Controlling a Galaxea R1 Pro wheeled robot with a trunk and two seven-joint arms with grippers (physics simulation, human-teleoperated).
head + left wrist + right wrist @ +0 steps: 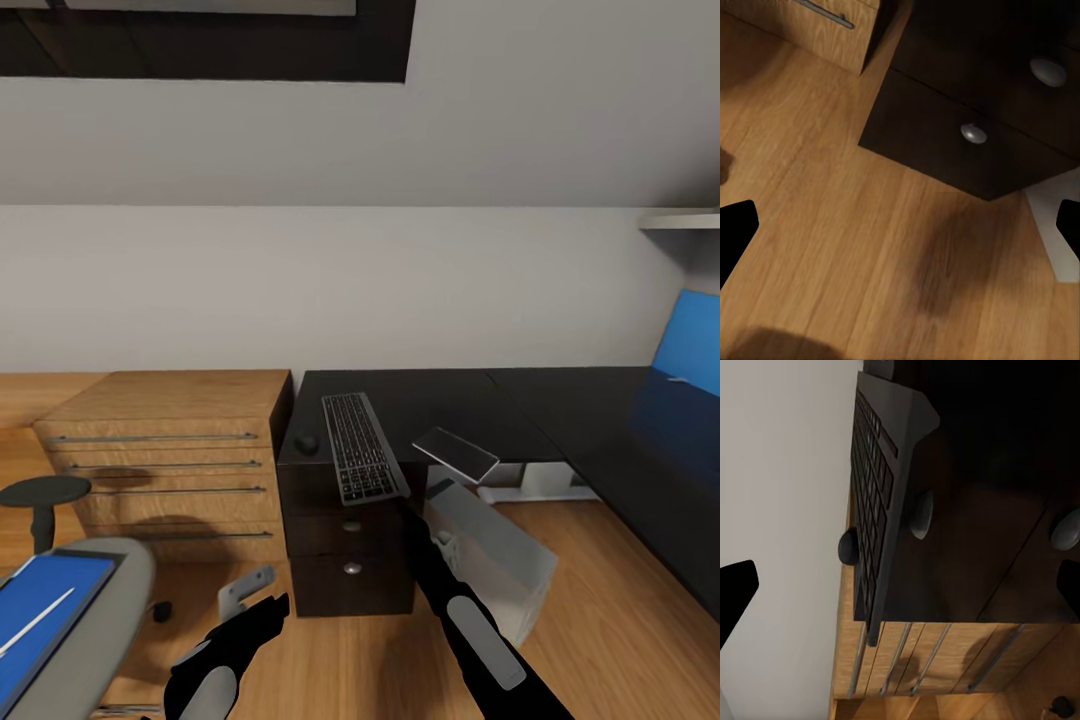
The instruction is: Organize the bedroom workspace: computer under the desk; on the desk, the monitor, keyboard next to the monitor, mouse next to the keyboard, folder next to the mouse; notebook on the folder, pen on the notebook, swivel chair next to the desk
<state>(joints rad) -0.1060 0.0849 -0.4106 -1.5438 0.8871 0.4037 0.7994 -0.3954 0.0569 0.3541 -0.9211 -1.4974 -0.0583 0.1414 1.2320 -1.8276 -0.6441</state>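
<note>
A plain pale-grey wall (330, 290) fills the middle of the head view, meeting a sloped white ceiling (420, 140) above it. At the upper left of the frame a dark-framed window or panel (210, 50) is cut off by the top edge. A white shelf edge (680, 218) juts in at the right. Warm wooden plank flooring (620, 640) covers the lower part. At the left stands a light wooden chest of drawers with long bar handles (170, 460), casting soft shadows on the floor.
</note>
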